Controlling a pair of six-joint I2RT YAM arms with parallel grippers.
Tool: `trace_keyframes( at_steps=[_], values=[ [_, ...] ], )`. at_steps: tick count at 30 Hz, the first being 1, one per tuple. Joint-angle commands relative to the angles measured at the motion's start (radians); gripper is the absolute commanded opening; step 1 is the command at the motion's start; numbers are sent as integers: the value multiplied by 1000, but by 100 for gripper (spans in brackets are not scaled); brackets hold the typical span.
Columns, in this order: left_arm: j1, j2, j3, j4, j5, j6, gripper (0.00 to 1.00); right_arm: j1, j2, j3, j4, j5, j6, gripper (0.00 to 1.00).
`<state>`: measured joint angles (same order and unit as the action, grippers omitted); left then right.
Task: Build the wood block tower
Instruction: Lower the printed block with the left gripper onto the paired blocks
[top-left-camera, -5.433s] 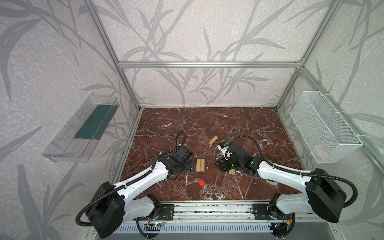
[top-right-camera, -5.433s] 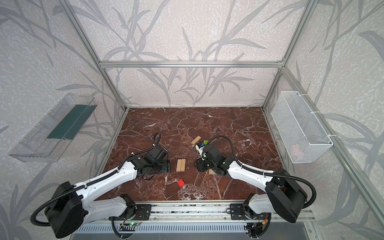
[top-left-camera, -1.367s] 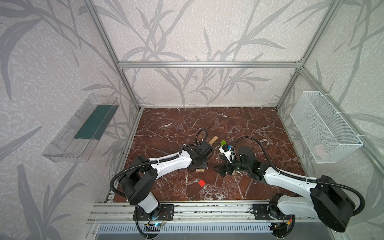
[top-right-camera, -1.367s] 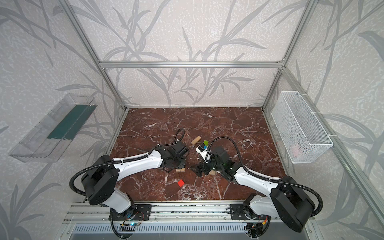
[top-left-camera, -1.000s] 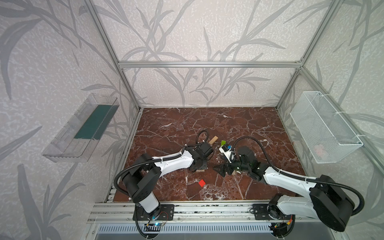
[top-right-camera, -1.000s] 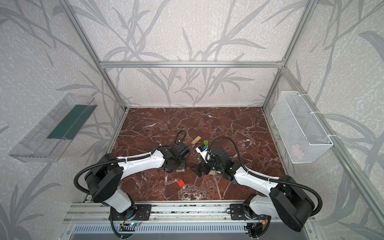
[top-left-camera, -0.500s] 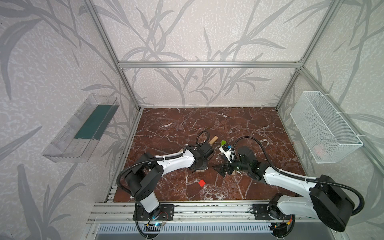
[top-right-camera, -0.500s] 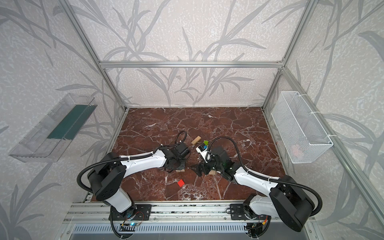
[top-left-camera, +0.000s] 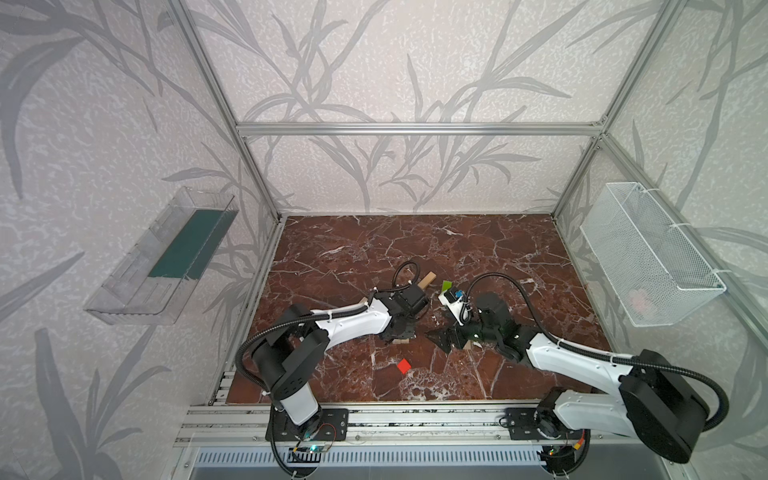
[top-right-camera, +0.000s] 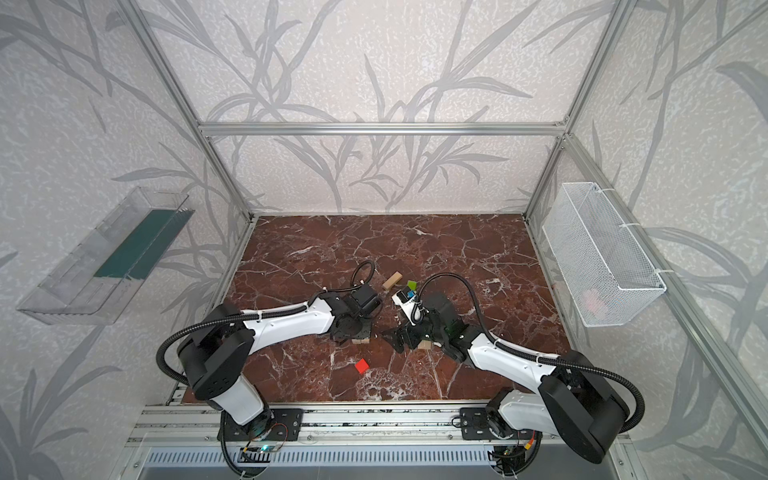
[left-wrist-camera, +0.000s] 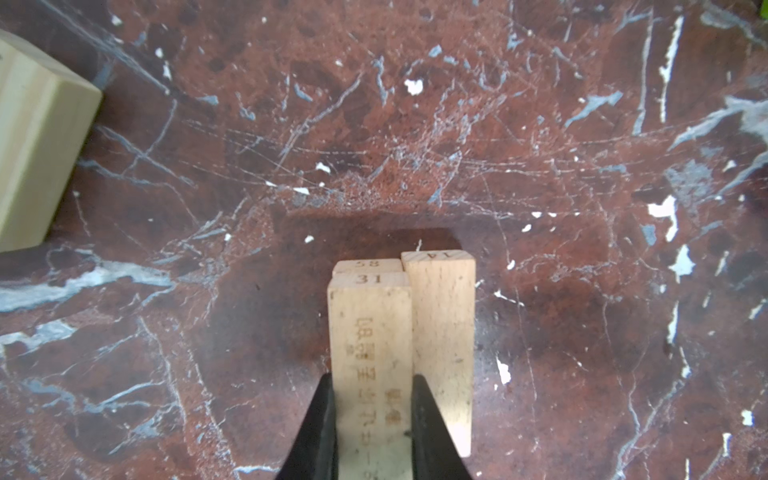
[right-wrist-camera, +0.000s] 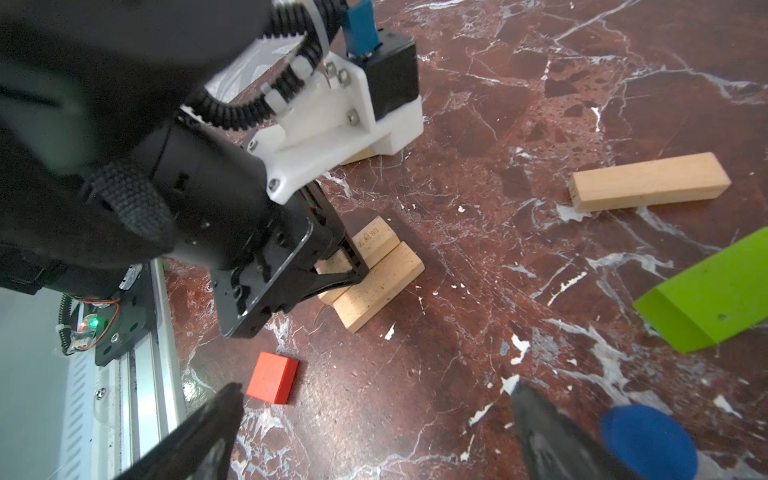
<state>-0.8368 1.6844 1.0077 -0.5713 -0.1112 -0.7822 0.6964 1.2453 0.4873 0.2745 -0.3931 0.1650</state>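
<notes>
Right now our left gripper (left-wrist-camera: 372, 392) is pinched tight on a pale plank (left-wrist-camera: 370, 332), holding its long sides around the middle, so the wood runs out both ahead of the jaws and behind them. Under it lies a second plank (left-wrist-camera: 365, 264), only its end face showing past the tip. A third plank (left-wrist-camera: 442, 324) sits hard against the outside of one finger. We take these three as the start of the tower. Whether the gripped plank rests on the one below, we cannot tell.

Our right gripper (right-wrist-camera: 374, 424) hangs spread wide with nothing between its jaws. The red cube (right-wrist-camera: 272, 377) lies just ahead of one fingertip and the blue piece (right-wrist-camera: 648, 442) just outside the other. The green oblong (right-wrist-camera: 706, 299) and a loose plank (right-wrist-camera: 648, 181) lie farther ahead.

Our worry is the release. That finger sits in the seam with the third plank, so opening could shove it aside, and a skewed top plank could slide off. A careless reach by the wide right jaws could knock the stack too.
</notes>
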Motion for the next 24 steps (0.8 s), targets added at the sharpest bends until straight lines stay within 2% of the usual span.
trace_keyframes(
  at_steps=[1, 9, 16, 24],
  values=[
    [-2, 16, 19, -17, -21, -15, 0, -5, -7, 22, -6, 9, 3, 99],
    [-3, 12, 20, -27, -28, -14, 1, -5, -9, 20, -8, 10, 3, 99],
    [-2, 6, 17, -26, -30, -17, 16, -6, -9, 20, -8, 10, 4, 99],
    [-2, -3, 19, -32, -33, -18, 26, -5, -10, 20, -6, 8, 5, 99]
  ],
)
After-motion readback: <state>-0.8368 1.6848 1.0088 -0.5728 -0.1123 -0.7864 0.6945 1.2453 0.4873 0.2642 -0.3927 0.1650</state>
